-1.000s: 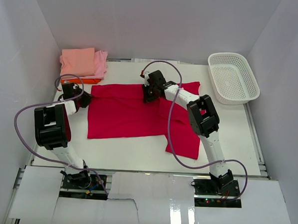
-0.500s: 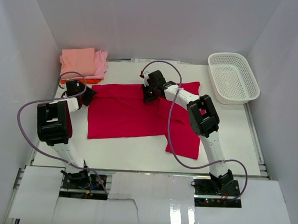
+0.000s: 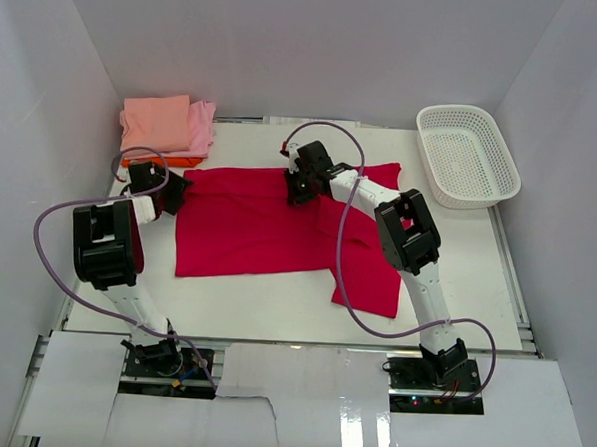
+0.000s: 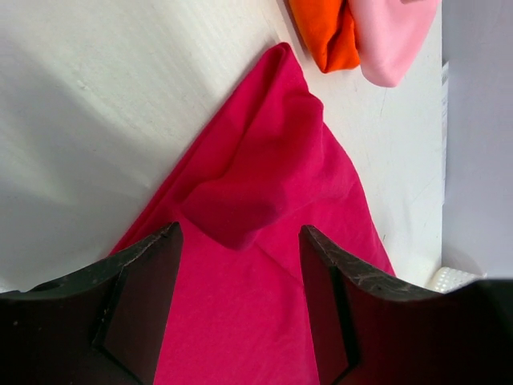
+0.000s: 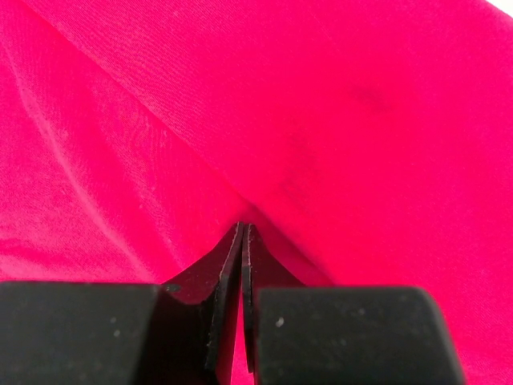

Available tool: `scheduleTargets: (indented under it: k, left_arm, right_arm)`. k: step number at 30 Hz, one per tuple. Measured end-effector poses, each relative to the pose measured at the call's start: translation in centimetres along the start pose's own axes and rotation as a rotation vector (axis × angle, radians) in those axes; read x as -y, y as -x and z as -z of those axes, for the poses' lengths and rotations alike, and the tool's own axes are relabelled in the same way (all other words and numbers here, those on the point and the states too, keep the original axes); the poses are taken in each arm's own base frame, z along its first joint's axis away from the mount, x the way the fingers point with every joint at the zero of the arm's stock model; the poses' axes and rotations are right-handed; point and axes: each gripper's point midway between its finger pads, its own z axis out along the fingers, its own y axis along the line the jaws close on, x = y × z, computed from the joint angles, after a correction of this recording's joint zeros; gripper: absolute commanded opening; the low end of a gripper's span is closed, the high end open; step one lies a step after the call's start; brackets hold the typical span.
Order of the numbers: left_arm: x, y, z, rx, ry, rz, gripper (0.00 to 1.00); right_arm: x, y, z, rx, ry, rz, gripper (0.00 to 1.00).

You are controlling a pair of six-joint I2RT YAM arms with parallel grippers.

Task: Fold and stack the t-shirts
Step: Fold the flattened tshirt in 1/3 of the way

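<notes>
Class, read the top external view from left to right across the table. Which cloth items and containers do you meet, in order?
stack of folded t-shirts → crimson t-shirt, spread flat → white basket

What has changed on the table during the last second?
The left gripper moved slightly away from its base at the left edge of the red shirt and opened wider; its jaws now stand apart over the cloth. The right gripper stayed shut at a fold line in from its far edge. The folded stack and basket did not move.
</notes>
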Motion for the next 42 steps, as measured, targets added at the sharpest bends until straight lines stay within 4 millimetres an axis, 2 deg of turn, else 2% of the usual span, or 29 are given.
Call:
scheduleTargets:
  k: [7, 10, 23, 27, 31, 35, 42]
  left_arm:
    - [-0.5, -0.1, 0.0, 0.003, -0.010, 0.091, 0.69]
    - [-0.6, -0.8, -0.1, -0.008, -0.042, 0.145, 0.68]
    - [0.0, -1.4, -0.1, -0.018, -0.123, 0.293, 0.68]
    - [0.0, -1.4, 0.1, -0.017, -0.128, 0.311, 0.67]
    - [0.0, -1.5, 1.3, 0.000, -0.128, 0.315, 0.67]
    - [1.1, -0.5, 2.3, 0.037, -0.159, 0.313, 0.67]
    - [1.1, -0.4, 2.0, 0.039, -0.158, 0.331, 0.67]
  right_arm:
    - [0.0, -0.2, 0.0, 0.006, 0.000, 0.002, 0.08]
    - [0.0, -0.2, 0.2, 0.006, 0.000, 0.003, 0.08]
    - [0.0, -0.4, 0.2, 0.006, 0.000, 0.005, 0.08]
    - [0.0, -0.4, 0.2, 0.008, 0.000, 0.010, 0.08]
    - [0.0, -0.4, 0.2, 0.008, 0.000, 0.013, 0.08]
    - [0.0, -0.4, 0.2, 0.010, 0.001, 0.014, 0.08]
    - [0.0, -0.4, 0.2, 0.010, 0.001, 0.017, 0.08]
